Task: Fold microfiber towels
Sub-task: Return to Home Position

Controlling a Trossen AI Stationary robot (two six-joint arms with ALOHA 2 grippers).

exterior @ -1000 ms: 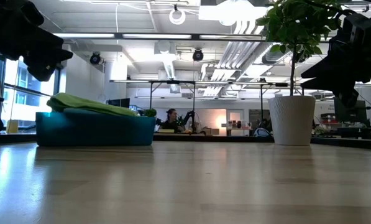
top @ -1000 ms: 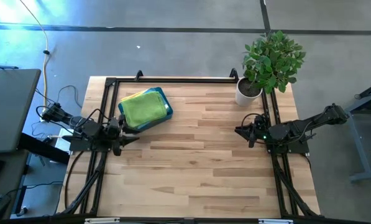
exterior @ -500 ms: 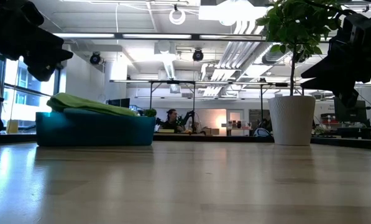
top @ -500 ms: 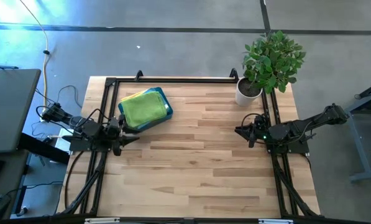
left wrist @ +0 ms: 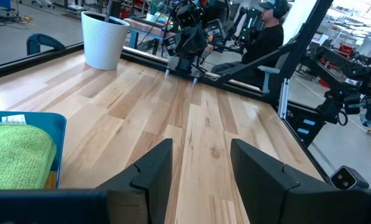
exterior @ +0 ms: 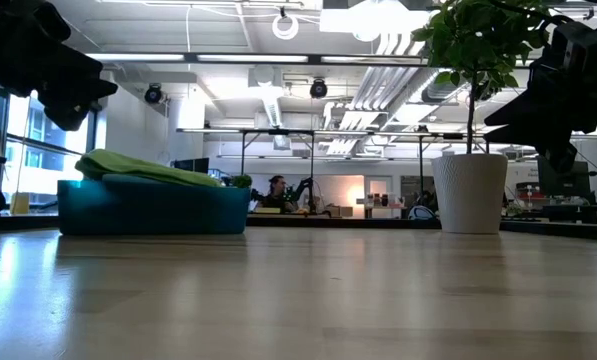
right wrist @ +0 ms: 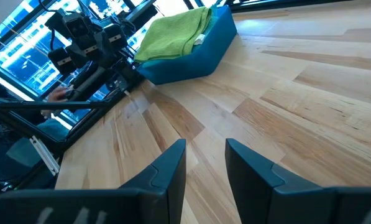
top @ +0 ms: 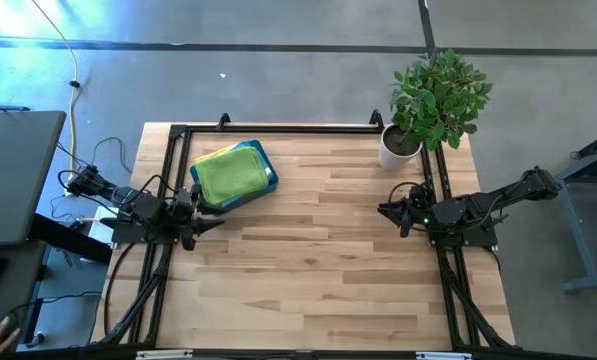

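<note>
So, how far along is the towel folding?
Done: the green towel lies folded on top in the teal bin. In hand: nothing; the left gripper and right gripper are open and empty at the sides of the table. Left: no loose towel shows on it, so probably nothing.

High looks down; low, level; both seemingly share green towel [top: 228, 178].

fuzzy cloth towels [top: 224, 176], smooth plastic tray [right wrist: 205, 46], satin wood table [top: 318, 260].
</note>
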